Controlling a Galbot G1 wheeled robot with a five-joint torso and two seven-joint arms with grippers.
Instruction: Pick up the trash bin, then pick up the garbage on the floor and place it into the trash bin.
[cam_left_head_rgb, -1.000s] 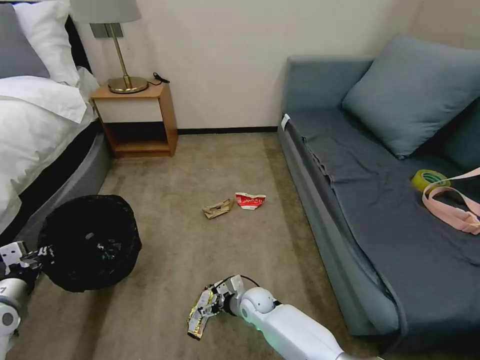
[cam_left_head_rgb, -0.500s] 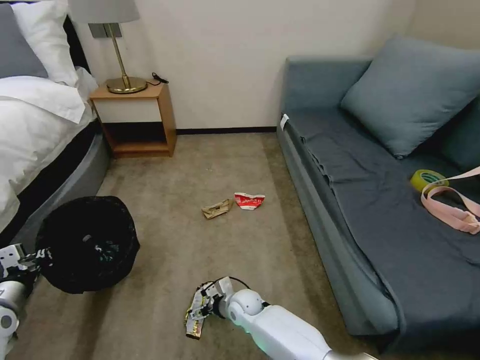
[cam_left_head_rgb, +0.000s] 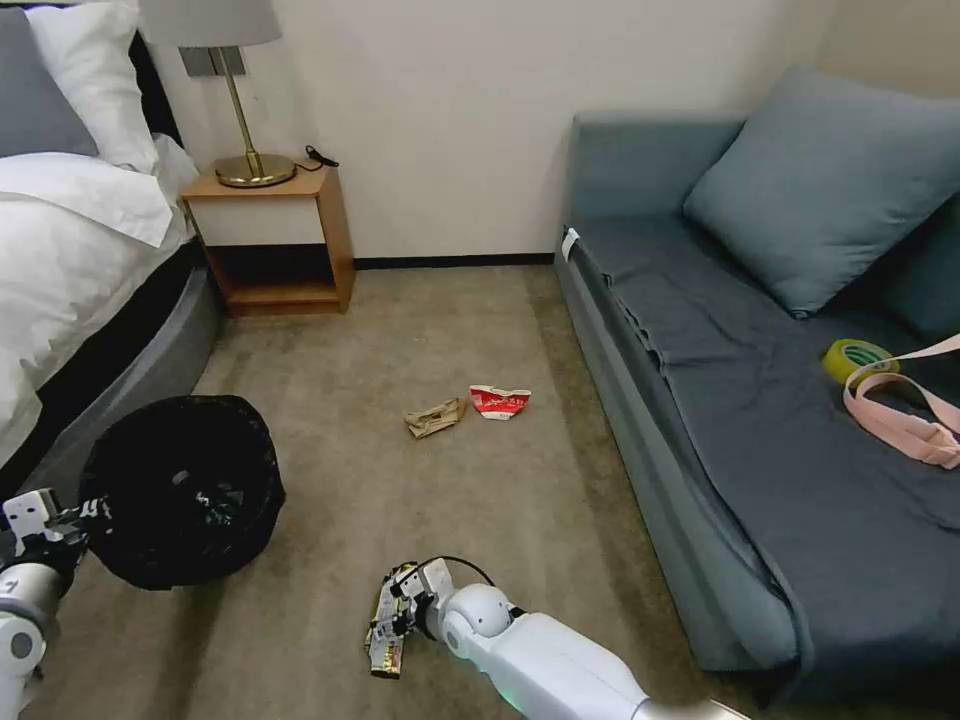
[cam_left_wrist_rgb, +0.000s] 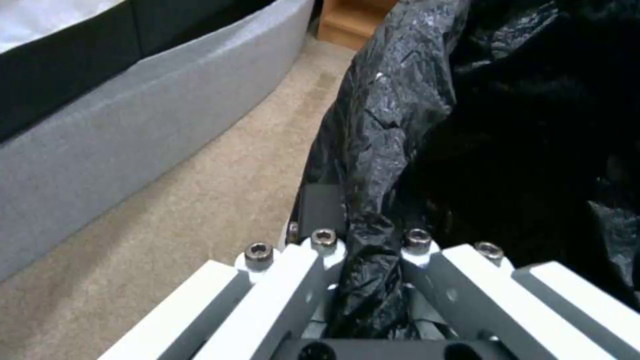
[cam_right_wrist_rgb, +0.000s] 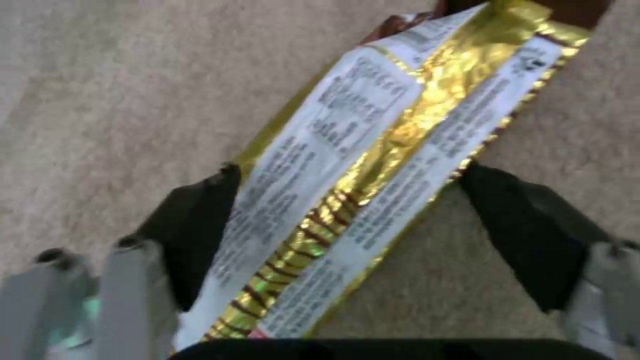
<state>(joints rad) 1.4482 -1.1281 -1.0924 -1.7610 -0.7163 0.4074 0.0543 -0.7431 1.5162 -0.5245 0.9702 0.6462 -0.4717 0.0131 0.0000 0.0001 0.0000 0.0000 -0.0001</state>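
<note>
Glossy foil wrapper (cam_right_wrist_rgb: 373, 165), crinkled shiny plastic bin liner (cam_left_wrist_rgb: 427, 125) (black), matt carpet (cam_left_head_rgb: 420, 330)

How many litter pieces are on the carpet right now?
3: snack wrapper between the right gripper's open fingers, brown paper and red carton mid-floor. More may be in the bin.

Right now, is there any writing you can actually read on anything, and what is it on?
No text can be quoted.
Snack wrapper between the right gripper's open fingers: fine print, too blurred.
Red-and-white carton: white markings, too small.
Tape roll on the sofa: marks unreadable.
</note>
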